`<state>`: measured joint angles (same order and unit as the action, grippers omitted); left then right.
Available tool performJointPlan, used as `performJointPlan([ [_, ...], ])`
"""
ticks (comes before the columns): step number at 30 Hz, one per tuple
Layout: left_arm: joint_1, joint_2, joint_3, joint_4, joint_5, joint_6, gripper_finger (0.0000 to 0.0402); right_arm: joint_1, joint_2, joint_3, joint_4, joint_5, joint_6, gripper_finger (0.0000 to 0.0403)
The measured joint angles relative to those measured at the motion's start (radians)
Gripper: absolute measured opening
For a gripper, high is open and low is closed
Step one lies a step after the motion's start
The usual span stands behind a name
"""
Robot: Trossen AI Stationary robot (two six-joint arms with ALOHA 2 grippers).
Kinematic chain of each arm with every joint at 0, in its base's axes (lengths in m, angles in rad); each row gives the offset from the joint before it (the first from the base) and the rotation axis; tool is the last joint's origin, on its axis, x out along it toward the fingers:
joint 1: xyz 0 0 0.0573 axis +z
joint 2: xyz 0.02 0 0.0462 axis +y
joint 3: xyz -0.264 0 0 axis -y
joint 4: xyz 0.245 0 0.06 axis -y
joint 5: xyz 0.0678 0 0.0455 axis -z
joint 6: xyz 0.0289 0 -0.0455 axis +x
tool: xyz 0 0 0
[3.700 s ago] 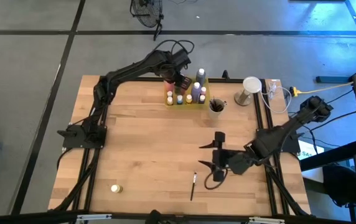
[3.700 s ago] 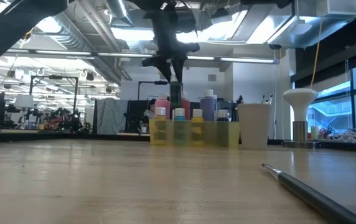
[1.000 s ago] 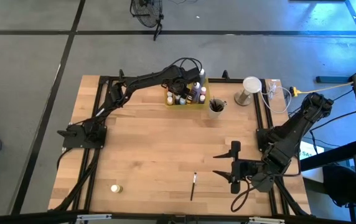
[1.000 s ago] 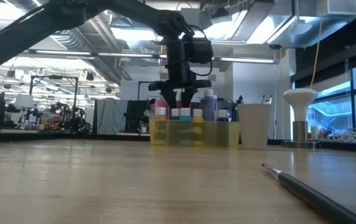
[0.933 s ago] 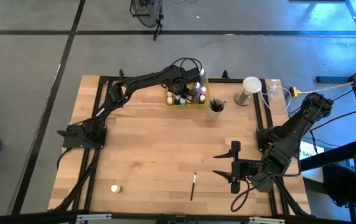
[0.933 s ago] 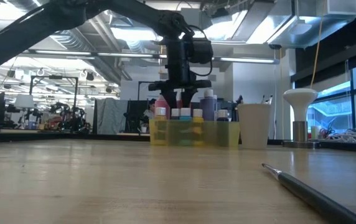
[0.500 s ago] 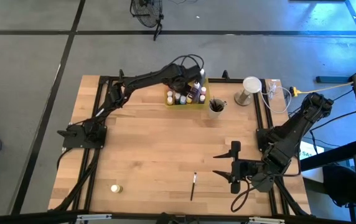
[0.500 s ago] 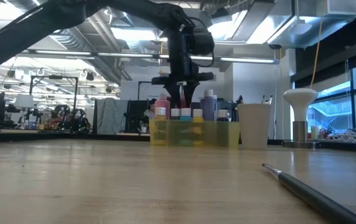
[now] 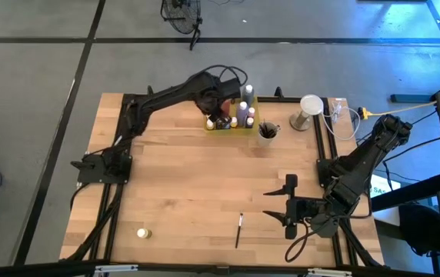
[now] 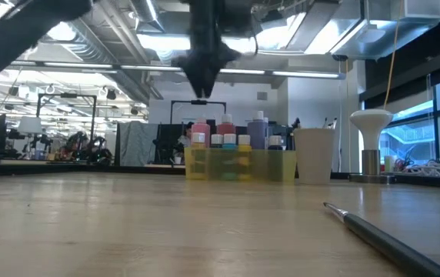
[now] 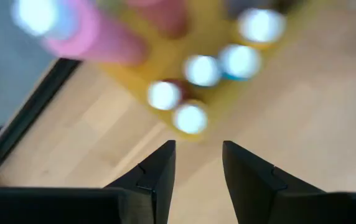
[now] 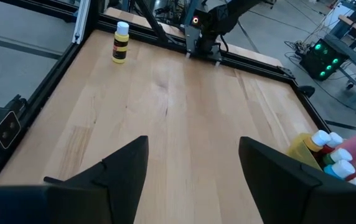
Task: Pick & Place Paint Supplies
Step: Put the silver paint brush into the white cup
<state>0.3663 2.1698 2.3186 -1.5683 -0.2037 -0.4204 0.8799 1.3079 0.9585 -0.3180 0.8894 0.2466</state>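
A translucent yellow tray (image 9: pixel 243 128) stands at the table's far edge and holds several paint bottles (image 10: pixel 226 129), pink, red and purple among them. My left gripper (image 10: pixel 200 91) hovers above the tray's left end, pointing down. In the left wrist view its fingers stand apart over the bottle caps (image 11: pixel 190 117), with nothing between them (image 11: pixel 198 155). A dark paintbrush (image 9: pixel 238 229) lies flat near the table's front edge. A small yellow bottle (image 9: pixel 143 232) stands at the front left. My right gripper (image 9: pixel 272 204) waits open, right of the paintbrush, with nothing between its fingers.
A pale cup (image 9: pixel 267 132) with brushes in it stands just right of the tray. A white lamp-shaped object (image 9: pixel 310 108) and a coil of cable (image 9: pixel 341 115) stand at the far right corner. Bare wood (image 9: pixel 189 185) lies across the table's middle.
My left gripper has risen from among the bottles in the tray and shifted a little toward the table's left edge, rolling as it went. The red bottle that stood between its fingers stays upright in the tray.
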Motion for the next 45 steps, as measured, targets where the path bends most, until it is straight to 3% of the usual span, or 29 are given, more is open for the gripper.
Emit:
performJointPlan([
  [6,-0.108,-0.142,-0.007,-0.003,0.043,0.097,0.0127,-0.01,0.001,0.0,-0.006,0.038,0.0,0.0254],
  [12,-0.239,-0.258,-0.008,-0.003,-0.083,0.156,0.0127,-0.025,0.001,-0.001,-0.006,0.078,0.0,0.0254],
  [23,-0.494,-0.37,-0.008,-0.003,-0.092,0.305,0.0128,-0.109,0.004,0.0,-0.005,0.071,0.022,0.0254],
  [28,-0.56,-0.415,-0.008,-0.003,-0.183,0.33,0.0128,-0.177,0.021,-0.001,0.028,-0.088,0.008,0.0255],
  [32,-0.586,-0.449,-0.008,-0.003,-0.197,0.33,0.0128,-0.232,0.023,-0.001,0.115,-0.206,0.009,0.0255],
  [39,-0.623,-0.56,-0.012,-0.002,-0.206,0.296,0.0128,-0.284,0.023,0.0,0.151,-0.366,0.213,0.0254],
  [42,-0.643,-0.637,-0.081,-0.001,-0.265,0.252,0.0128,-0.308,0.023,0.0,0.127,-0.443,0.37,0.0254],
  [45,-0.67,-0.736,-0.231,-0.002,-0.375,0.198,0.0128,-0.32,0.026,0.0,0.132,-0.509,0.449,0.0254],
])
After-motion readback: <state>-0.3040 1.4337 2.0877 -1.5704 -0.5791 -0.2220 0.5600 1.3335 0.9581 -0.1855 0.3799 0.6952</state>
